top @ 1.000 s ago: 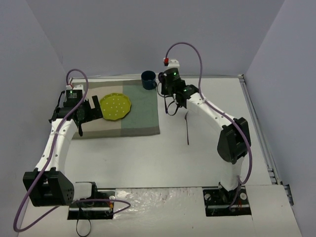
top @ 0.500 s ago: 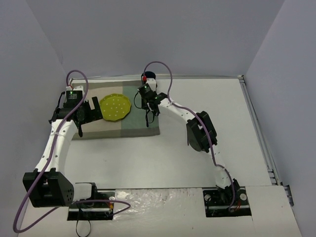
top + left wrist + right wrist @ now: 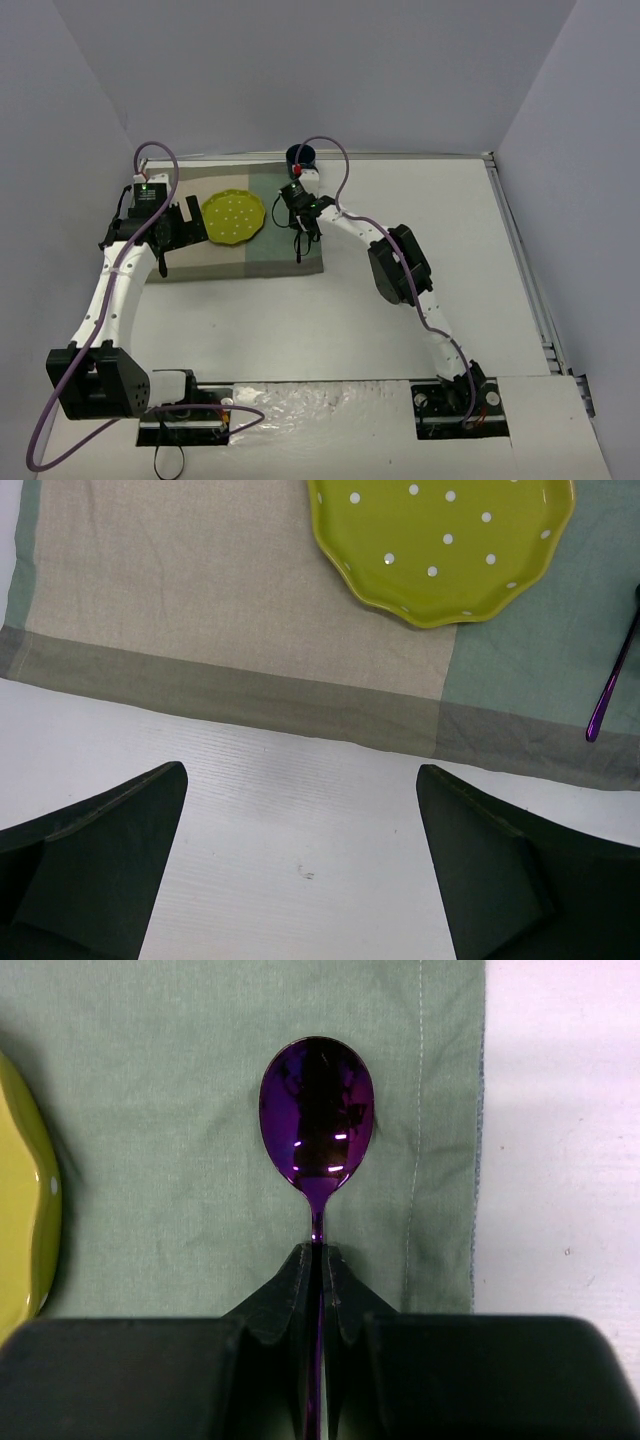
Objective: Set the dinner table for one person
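Observation:
The white dinner table (image 3: 420, 220) carries a beige and green placemat (image 3: 280, 250) with a yellow-green dotted plate (image 3: 233, 216) on it. My right gripper (image 3: 300, 215) is shut on the handle of a purple spoon (image 3: 317, 1110), over the green half just right of the plate (image 3: 20, 1190). The spoon's bowl points away from the fingers (image 3: 290, 1280), low over the cloth (image 3: 150, 1110). My left gripper (image 3: 300, 775) is open and empty above bare table (image 3: 300, 820) at the placemat's (image 3: 200, 600) front edge. The plate (image 3: 440, 540) and spoon tip (image 3: 610, 695) show there too.
A dark blue mug (image 3: 300, 155) stands on the placemat's far right corner. Grey walls close the back and sides. A metal rim (image 3: 525, 260) runs along the table's right edge.
My right arm has swung left from the bare table onto the green half of the placemat, carrying the spoon, and has settled lower beside the plate. The left arm has not moved.

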Controlling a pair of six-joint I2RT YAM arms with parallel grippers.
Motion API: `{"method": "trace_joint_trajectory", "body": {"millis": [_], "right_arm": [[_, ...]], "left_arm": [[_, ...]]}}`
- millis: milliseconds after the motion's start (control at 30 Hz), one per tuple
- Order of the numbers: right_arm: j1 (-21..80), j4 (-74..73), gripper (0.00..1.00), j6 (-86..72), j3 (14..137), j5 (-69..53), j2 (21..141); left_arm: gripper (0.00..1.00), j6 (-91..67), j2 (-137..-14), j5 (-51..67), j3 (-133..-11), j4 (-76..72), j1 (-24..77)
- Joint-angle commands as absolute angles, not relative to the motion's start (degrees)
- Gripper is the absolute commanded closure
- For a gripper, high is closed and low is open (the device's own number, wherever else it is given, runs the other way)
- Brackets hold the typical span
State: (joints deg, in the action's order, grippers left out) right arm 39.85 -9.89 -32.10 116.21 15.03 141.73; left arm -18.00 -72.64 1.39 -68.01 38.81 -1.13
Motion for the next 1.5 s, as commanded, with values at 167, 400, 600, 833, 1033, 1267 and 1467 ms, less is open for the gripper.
{"method": "trace_joint_trajectory", "body": {"millis": [167, 400, 600, 833, 1033, 1267, 1467], "right_arm": [[37.30, -8.17, 1.00, -30.94, 110.92, 17.76, 137.93], [37.09, -8.09, 1.00, -26.66, 111.78, 16.14, 138.09], [37.24, -8.00, 1.00, -24.60, 113.27, 14.32, 138.61], [37.91, -8.10, 1.00, -22.33, 113.98, 13.30, 139.70], [37.81, -8.04, 0.91, -23.81, 113.22, 13.13, 139.85], [37.73, -8.02, 0.62, -25.07, 112.44, 12.88, 137.52], [37.62, -7.90, 0.56, -23.21, 108.82, 10.52, 128.47]], "left_arm": [[0.03, -17.14, -71.28, 0.53, -69.15, 37.97, -1.49], [0.03, -17.23, -71.37, 0.53, -69.08, 37.97, -1.49], [0.03, -17.16, -71.43, 0.55, -69.02, 37.97, -1.49], [0.03, -17.14, -71.54, 0.53, -68.99, 37.97, -1.49], [0.03, -17.14, -71.70, 0.55, -68.99, 38.04, -1.49], [0.03, -17.14, -71.89, 0.59, -69.08, 38.12, -1.49], [0.03, -17.14, -71.81, 0.56, -68.99, 38.20, -1.49]]}}
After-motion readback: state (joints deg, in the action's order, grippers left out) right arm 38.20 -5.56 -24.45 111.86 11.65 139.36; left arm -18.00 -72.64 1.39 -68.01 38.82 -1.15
